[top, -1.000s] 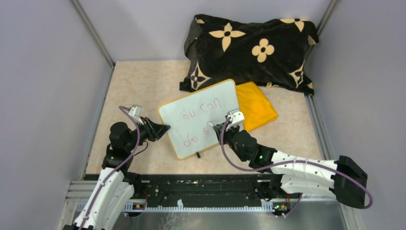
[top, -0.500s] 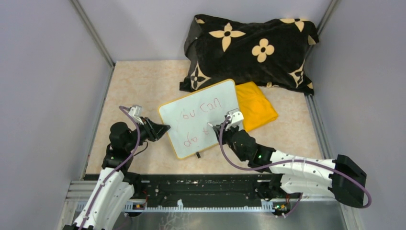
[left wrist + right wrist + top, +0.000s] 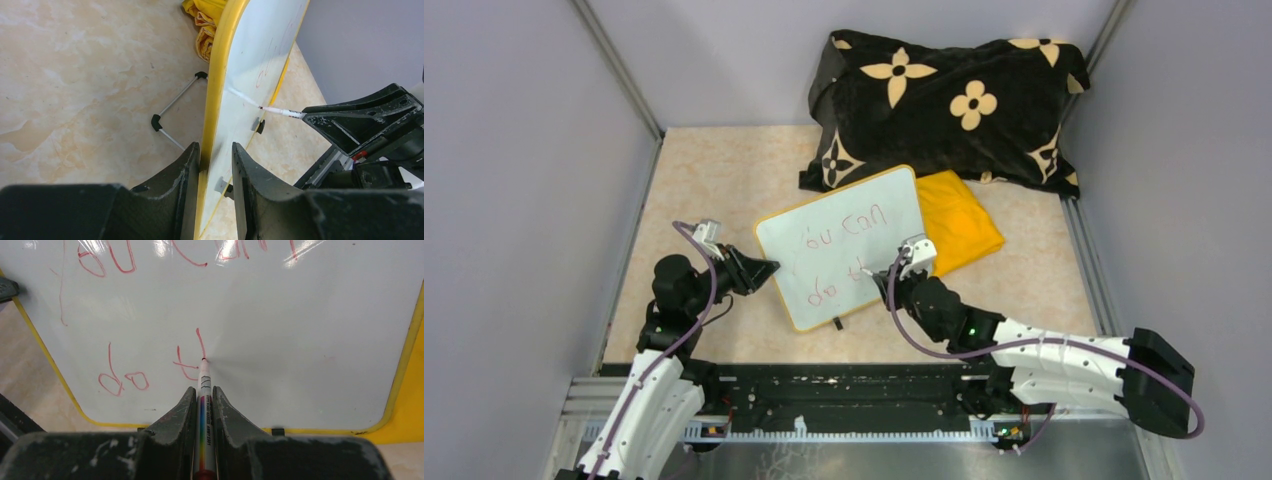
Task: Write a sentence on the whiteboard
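**While the Left Arm Braces the Board, the Right Is Mid-Letter on Line Two**

As the whiteboard (image 3: 894, 200) stands tilted near the middle of the table (image 3: 714, 170), in front of a dark flowered pillow (image 3: 944, 95) and with a yellow cloth (image 3: 959, 220) just beside its right edge, both arms are at work on it. A thin wire leg (image 3: 175, 112) props it from behind.

The left gripper (image 3: 214, 155) is clamped on the board's yellow rim at its left side, one finger on the back and one on the writing face. The right gripper (image 3: 203, 392) is pinched tight on a marker (image 3: 204, 375), whose tip touches the white surface.

The sentence (image 3: 849, 227) is in red and partly done. The top line reads "You can". The lower line has "do", then a crossed stroke that looks like a "t", and the tip is at the lower end of a new downstroke just right of it.

By the look of it, the step in hand is writing the last word of the second line. Whether more letters are meant to follow cannot be told.

The next move likely calls for light, even pressure: enough to leave ink, but not so much that the propped board slides or rocks against the left grip. A new letter would need the tip lifted off, shifted right along the baseline, and set down with room to spare before the rim. The left hold should not slacken while the pen is down.
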You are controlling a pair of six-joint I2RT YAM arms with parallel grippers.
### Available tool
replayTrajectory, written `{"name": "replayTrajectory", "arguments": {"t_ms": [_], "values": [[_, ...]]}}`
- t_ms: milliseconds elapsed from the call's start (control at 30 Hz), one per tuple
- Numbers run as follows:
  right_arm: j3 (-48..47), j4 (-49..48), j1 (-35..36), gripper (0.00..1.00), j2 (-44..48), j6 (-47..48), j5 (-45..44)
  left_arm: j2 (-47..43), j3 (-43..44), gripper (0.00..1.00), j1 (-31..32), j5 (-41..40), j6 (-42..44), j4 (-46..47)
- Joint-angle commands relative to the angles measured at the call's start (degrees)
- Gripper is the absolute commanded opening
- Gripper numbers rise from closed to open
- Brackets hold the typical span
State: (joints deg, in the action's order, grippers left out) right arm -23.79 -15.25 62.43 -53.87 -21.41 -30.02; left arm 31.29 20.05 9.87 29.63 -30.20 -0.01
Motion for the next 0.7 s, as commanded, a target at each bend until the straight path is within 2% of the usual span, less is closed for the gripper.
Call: {"name": "replayTrajectory", "arguments": {"t_ms": [0, 667], "values": [[1.3, 0.7, -0.6, 0.0, 0.8, -2.3, 1.0, -0.3, -0.4, 0.36, 0.0, 1.4, -0.2, 2.1], [1.5, 1.2, -0.5, 0.0, 1.1, -3.1, 1.7, 0.5, -0.4, 0.36, 0.0, 1.9, -0.2, 2.4]]}}
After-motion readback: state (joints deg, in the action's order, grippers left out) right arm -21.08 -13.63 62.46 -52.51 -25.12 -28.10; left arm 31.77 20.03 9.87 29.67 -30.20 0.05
